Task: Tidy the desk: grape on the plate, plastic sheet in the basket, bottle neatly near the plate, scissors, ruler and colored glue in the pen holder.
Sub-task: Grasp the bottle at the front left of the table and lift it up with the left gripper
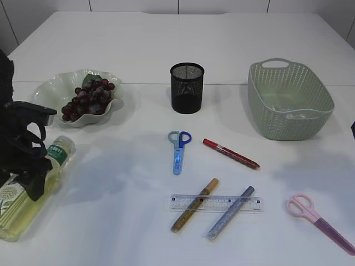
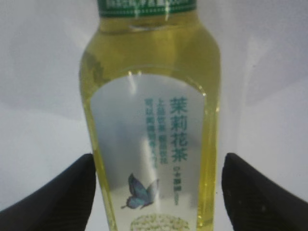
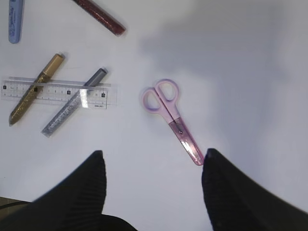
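Left wrist view: left hand (image 2: 154, 192) open wide, fingers (image 2: 57, 197) flanking the bottle (image 2: 154, 96).

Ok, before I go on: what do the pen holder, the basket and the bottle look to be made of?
Pen holder: black wire mesh, probably metal; you can see through its wall.
Basket: matte sage-green moulded plastic, with a perforated weave pattern and cut-out handle.
Bottle: clear glossy plastic, by the look of it, holding pale yellow liquid, with a white printed label.
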{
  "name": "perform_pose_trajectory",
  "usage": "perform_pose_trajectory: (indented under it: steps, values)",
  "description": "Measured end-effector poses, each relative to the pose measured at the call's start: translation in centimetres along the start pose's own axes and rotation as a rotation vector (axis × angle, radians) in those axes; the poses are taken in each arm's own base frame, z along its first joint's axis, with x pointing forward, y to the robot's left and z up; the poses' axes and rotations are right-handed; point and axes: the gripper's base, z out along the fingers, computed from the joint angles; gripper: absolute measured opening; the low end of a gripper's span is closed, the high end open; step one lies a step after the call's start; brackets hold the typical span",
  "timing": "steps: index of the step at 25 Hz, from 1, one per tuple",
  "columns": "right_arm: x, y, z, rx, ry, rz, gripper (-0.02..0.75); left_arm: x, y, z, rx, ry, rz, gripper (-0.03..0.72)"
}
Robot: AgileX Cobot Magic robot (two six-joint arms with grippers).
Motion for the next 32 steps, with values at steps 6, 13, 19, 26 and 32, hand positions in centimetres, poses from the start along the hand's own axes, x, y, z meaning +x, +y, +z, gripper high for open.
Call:
perform_pose_trajectory:
  steps: [6,13,19,26,32]
  values:
    - [0.0,0.0,0.0,0.0,0.0,0.0,0.494,-0.2,-0.1,1.2,0.003,0.031,0.002,0.591]
    - [0.0,0.0,0.0,0.0,-0.002,0.0,0.494,-0.5,-0.1,2.6,0.007,0.068,0.004,0.583]
    - [0.0,0.0,0.0,0.0,-0.005,0.0,0.494,-0.5,-0.2,2.6,0.008,0.074,0.003,0.453]
    - [-0.1,0.0,0.0,0.001,-0.007,0.0,0.494,-0.6,-0.3,2.6,0.036,0.064,-0.017,0.426]
    - [-0.1,0.0,0.0,0.001,-0.007,-0.004,0.494,-0.9,-0.7,2.5,0.091,0.038,-0.063,0.426]
